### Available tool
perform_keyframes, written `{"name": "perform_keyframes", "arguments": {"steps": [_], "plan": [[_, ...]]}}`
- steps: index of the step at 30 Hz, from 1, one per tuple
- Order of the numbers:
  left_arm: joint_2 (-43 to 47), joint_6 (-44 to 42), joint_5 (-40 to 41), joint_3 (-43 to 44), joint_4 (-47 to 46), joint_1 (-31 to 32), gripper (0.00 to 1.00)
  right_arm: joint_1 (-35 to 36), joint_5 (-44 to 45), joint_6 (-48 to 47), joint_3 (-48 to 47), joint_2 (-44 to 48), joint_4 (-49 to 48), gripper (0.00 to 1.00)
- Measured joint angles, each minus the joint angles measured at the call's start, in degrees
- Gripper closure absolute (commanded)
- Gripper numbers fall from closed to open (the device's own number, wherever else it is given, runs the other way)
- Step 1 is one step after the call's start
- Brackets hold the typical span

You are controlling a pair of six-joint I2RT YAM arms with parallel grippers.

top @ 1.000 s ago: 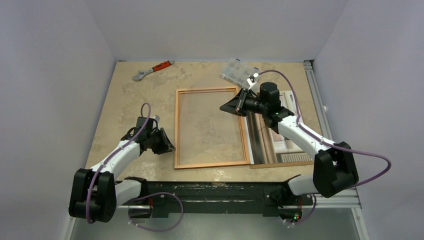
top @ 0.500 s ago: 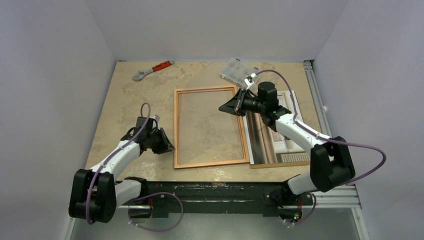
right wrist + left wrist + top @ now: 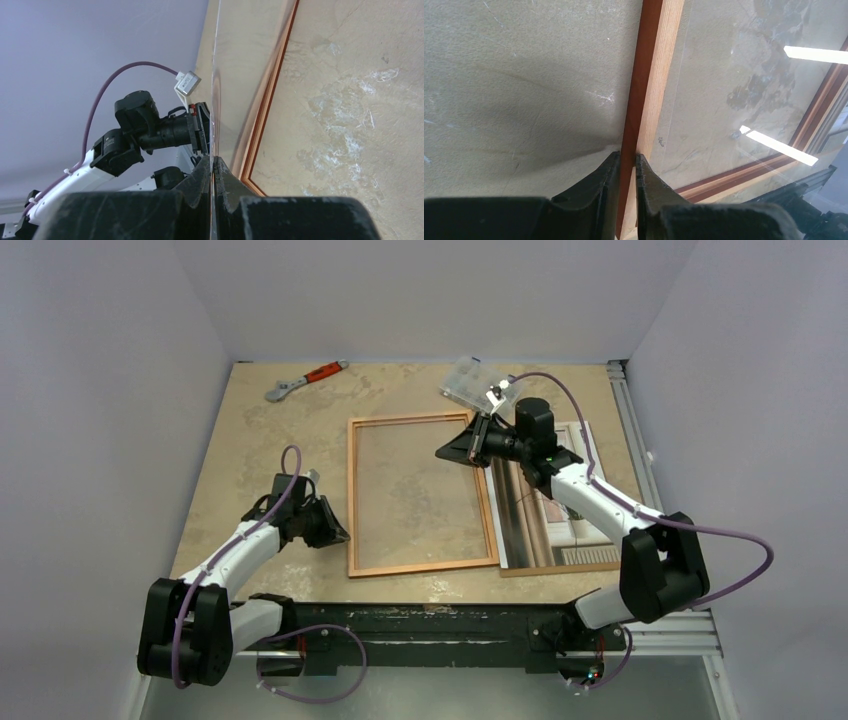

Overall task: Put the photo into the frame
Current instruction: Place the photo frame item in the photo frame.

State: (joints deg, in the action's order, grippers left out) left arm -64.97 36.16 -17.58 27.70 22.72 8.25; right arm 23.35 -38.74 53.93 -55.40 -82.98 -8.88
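Observation:
The frame (image 3: 352,502) lies flat mid-table, pale wood side up; its rail (image 3: 649,75) runs up the left wrist view. My left gripper (image 3: 340,533) straddles that left rail, jaws (image 3: 626,156) shut on it from both sides. My right gripper (image 3: 441,455) reaches in over the frame's top right corner. It (image 3: 213,159) is shut on a thin clear pane (image 3: 215,75), seen edge-on and mirroring the arm, with the frame's orange rail (image 3: 270,100) beside it. The photo (image 3: 578,530) lies face up on a brown board (image 3: 560,568) right of the frame, partly under the right arm.
A red-handled wrench (image 3: 305,380) lies at the back left. A clear plastic box (image 3: 472,383) sits at the back, just behind the right wrist. A metal rail (image 3: 628,430) borders the table's right side, and walls close in on three sides.
The right gripper and wrist have shifted slightly left and back, and the frame's top edge has slid a little left. The left jaws have narrowed onto the rail.

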Motion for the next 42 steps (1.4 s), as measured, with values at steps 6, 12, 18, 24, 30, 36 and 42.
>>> {"name": "perform_keyframes", "arguments": {"steps": [6, 12, 18, 24, 30, 36, 42], "plan": [[0.0, 0.0, 0.0, 0.0, 0.0, 0.0, 0.85, 0.0, 0.0, 0.3, 0.0, 0.0, -0.3, 1.0], [0.0, 0.0, 0.0, 0.0, 0.0, 0.0, 0.86, 0.0, -0.3, 0.6, 0.0, -0.2, -1.5, 1.0], [0.0, 0.0, 0.0, 0.0, -0.1, 0.0, 0.86, 0.0, -1.1, 0.7, 0.1, -0.7, -2.2, 1.0], [0.0, 0.0, 0.0, 0.0, -0.1, 0.0, 0.87, 0.0, -1.2, 0.0, 0.0, -0.7, -1.5, 1.0], [0.0, 0.0, -0.1, 0.0, -0.1, 0.0, 0.87, 0.0, -1.2, -0.4, 0.0, -0.6, -1.2, 1.0], [0.0, 0.0, -0.1, 0.0, -0.1, 0.0, 0.87, 0.0, -1.3, -0.4, -0.1, -0.6, -1.2, 1.0], [0.0, 0.0, -0.1, 0.0, -0.2, 0.0, 0.88, 0.0, -1.3, -0.4, -0.8, -0.6, -1.2, 1.0]]}}
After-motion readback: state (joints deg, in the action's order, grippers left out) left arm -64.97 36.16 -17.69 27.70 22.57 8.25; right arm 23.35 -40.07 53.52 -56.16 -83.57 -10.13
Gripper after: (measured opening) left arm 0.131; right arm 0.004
